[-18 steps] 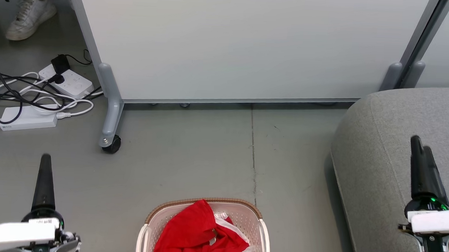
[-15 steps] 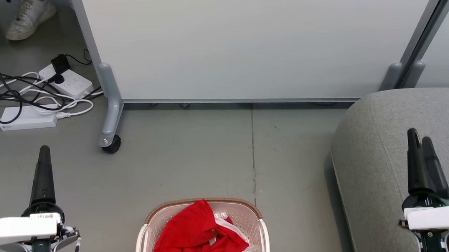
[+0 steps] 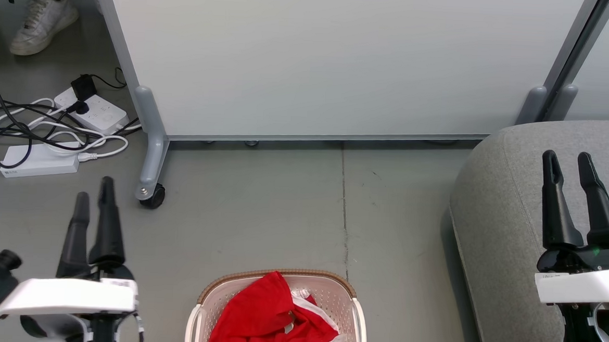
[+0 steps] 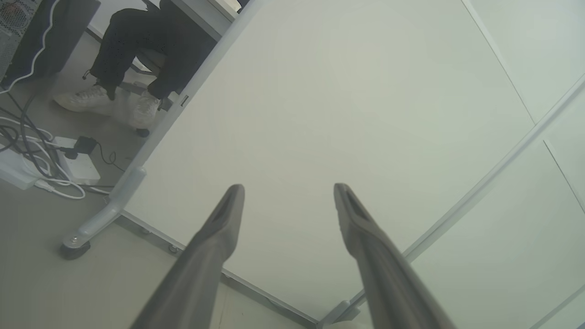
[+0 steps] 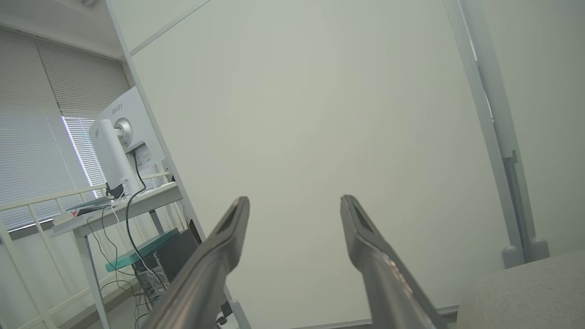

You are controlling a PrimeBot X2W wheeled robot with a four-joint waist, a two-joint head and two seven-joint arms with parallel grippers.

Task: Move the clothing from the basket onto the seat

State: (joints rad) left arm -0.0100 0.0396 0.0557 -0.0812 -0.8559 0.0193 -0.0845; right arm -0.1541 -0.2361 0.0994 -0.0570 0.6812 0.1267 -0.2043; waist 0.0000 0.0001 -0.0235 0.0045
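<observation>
Far left, a white shoe (image 3: 44, 19) is seen up in the corner, with power strips (image 3: 39, 159) and tangled cables (image 3: 20, 130) spread over the floor (image 3: 260, 215) below it. The left gripper (image 3: 94, 188) is held over bare floor at the lower left. Its fingers are parted, with a clear gap shown in the wrist view, and nothing is gripped. A pale panel (image 3: 341, 63) on a wheeled foot (image 3: 151, 158) is stood across the back. Bottom middle, the basket (image 3: 331, 297) is parked on the floor, partly cut off by the frame edge. The clothing (image 3: 260, 320) is bunched up inside it, red, with white trim poking out on the right. The seat (image 3: 505, 213) is found over on the right, apart from the basket, with bare floor between them. The right gripper (image 3: 567, 154) is held above the seat, fingers spread apart as well, and nothing is held there either.
</observation>
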